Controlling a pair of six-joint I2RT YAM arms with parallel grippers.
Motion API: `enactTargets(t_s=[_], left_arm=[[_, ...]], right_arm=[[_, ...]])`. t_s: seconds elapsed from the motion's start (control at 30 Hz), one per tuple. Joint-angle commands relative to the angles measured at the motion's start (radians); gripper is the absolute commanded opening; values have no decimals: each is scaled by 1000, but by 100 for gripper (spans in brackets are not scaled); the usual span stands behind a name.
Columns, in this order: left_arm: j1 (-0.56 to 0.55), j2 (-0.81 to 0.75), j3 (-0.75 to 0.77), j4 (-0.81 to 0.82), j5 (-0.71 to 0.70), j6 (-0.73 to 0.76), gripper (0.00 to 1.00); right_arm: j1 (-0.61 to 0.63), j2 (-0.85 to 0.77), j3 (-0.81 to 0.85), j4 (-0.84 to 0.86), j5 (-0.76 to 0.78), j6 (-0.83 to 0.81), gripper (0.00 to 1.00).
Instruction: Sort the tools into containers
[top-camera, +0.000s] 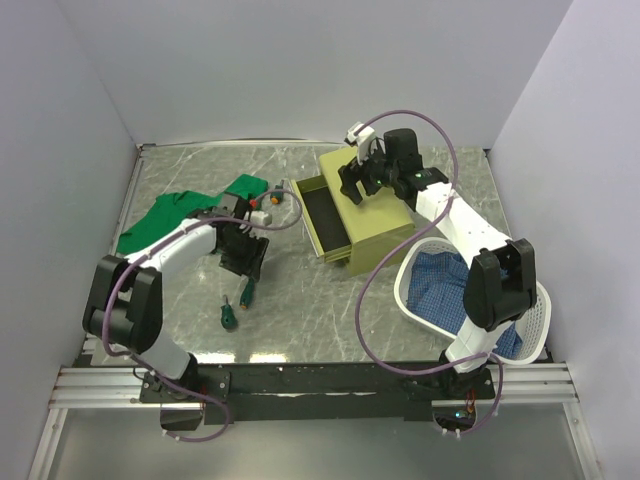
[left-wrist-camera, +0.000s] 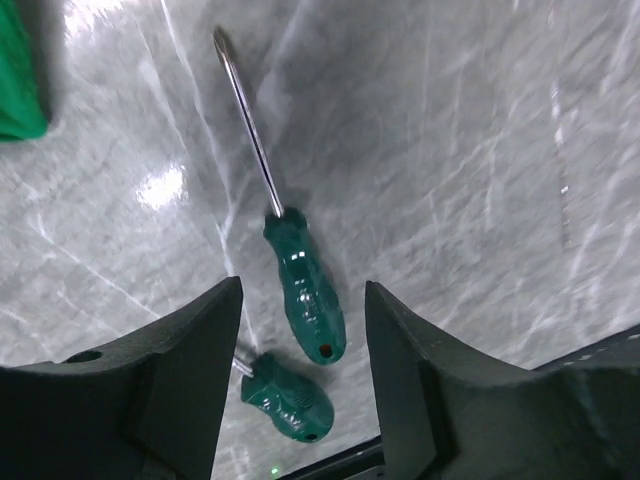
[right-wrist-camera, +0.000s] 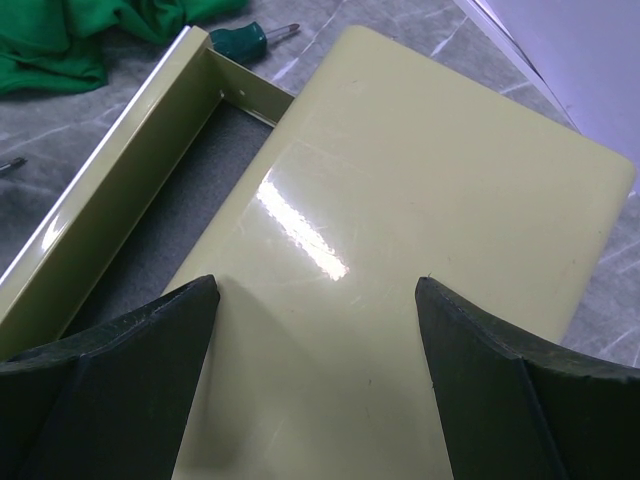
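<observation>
So the long screwdriver (left-wrist-camera: 305, 295) has a chunky, glossy dark-green handle with a little red dot on its butt end and a thin steel shaft. It lies flat on the grey marbled surface (left-wrist-camera: 480, 150). A stubby screwdriver (left-wrist-camera: 288, 400) with the same green handle sits just beside it, nearer the arm bases, and its short shaft is half hidden behind one finger in the wrist view. The left gripper (left-wrist-camera: 302, 290) hovers right over the long one's handle with its jaws partly open, one finger on each side, and it isn't touching anything that I can see. A third screwdriver (right-wrist-camera: 240, 40), also green-handled, lies next to the far corner of the pulled-out drawer (right-wrist-camera: 110, 170), right by the crumpled green cloth (right-wrist-camera: 60, 50). The chest (top-camera: 385, 215) is a boxy olive-yellow thing with a shiny top and rounded corners, standing toward the back right of the surface. Its top drawer sticks out toward the left arm's side and shows a dark lined floor. The right gripper (right-wrist-camera: 315, 290) hangs over the chest's lid, jaws wide apart and holding nothing. Near the right arm's base there's a white mesh basket (top-camera: 540, 320) with a blue checked cloth (top-camera: 440, 280) in it.
</observation>
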Motion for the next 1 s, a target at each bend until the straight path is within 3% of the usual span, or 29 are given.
enactTargets(t_s=[0.0, 0.2, 0.37, 0.47, 0.57, 0.6, 0.73, 0.83, 0.9, 0.97], left_arm=[[-14, -48, -27, -11, -86, 35, 59], [-20, -7, -64, 35, -9, 55, 57], [-45, 81, -3, 32, 8, 55, 54], [-56, 125, 0, 26, 14, 45, 38], [-56, 156, 14, -4, 23, 42, 16], [-54, 156, 38, -12, 20, 42, 1], [-25, 89, 138, -55, 37, 17, 1], [52, 61, 247, -38, 153, -67, 1], [101, 24, 272, 63, 323, -112, 1], [104, 15, 279, 199, 402, -184, 1]], right_arm=[[-7, 65, -34, -289, 26, 37, 88], [-8, 50, -62, -280, 37, 23, 88], [-10, 39, -73, -280, 42, 17, 89], [-10, 37, -71, -280, 46, 12, 89], [-10, 36, -67, -280, 49, 11, 89], [-11, 34, -68, -279, 52, 9, 89], [-18, 30, -74, -280, 54, 5, 89], [-27, 28, -76, -277, 58, 9, 89], [-30, 28, -74, -282, 58, 8, 89], [-28, 30, -74, -283, 58, 8, 89]])
